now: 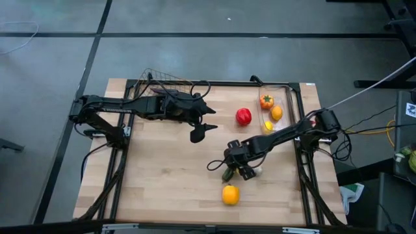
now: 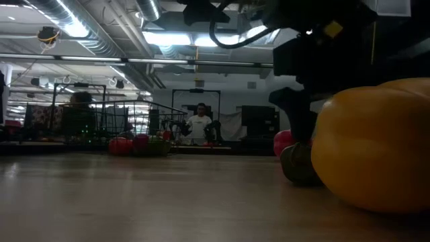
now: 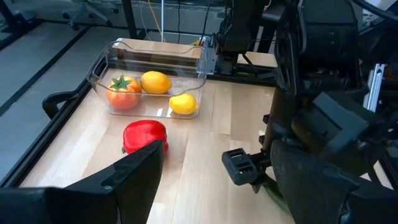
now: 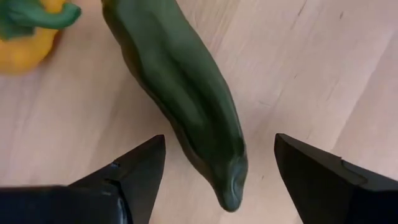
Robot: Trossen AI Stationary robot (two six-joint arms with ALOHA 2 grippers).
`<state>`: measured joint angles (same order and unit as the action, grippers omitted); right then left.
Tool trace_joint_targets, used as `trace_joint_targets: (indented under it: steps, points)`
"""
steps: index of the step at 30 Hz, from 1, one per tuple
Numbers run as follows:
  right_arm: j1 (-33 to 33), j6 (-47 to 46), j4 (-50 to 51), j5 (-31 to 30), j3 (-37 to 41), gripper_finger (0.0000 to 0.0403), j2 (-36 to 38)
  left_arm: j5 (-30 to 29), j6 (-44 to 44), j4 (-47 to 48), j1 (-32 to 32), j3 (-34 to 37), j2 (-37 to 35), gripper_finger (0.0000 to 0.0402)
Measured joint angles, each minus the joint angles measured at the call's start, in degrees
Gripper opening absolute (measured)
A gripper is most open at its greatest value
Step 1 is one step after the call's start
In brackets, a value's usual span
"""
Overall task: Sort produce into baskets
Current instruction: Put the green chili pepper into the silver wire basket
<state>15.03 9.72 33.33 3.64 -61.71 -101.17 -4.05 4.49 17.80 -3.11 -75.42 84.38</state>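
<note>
Jaws spread wide, the right gripper (image 1: 235,170) hangs low over a long green vegetable (image 4: 186,93) lying flat on the wooden table (image 1: 162,188), one finger on either side of it and neither touching, a stance that looks set for a pinch across its narrow body. A yellow pepper (image 1: 230,194) sits just beside it toward the table's front edge, near enough that a sloppy closing could nudge it. Across the table the left gripper (image 1: 203,123) waits with fingers also apart and nothing between them, parked by the dark wire basket (image 1: 162,79) at the far left, seemingly kept clear of its partner's reach. The clear plastic bin (image 3: 106,59) at the far right already holds an orange tomato-like piece (image 3: 123,91), a yellow-orange fruit (image 3: 155,81) and a smaller yellow one (image 3: 183,104), so sorting appears partly done. A red pepper (image 1: 243,116) stands alone on the boards near that bin, not yet sorted. In the room behind, a person (image 2: 199,124) stands well back from the work.
</note>
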Motion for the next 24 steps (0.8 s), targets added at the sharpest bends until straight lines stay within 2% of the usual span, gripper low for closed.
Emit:
trace_joint_targets:
  steps: [4,13,24]
  points:
    - [0.0,0.0,-0.33,0.51,0.0,0.0281,-0.68,0.0,0.04,0.0,0.0,0.0,0.0,0.0292]
    - [-0.04,0.02,-0.48,1.52,-0.02,0.0197,-1.41,0.0,0.03,1.9,0.0,0.04,-0.88,0.0292]
    - [-0.04,0.01,-0.53,1.3,-0.06,0.0101,-1.32,-0.14,0.48,9.23,0.0,0.0,-10.49,0.0292]
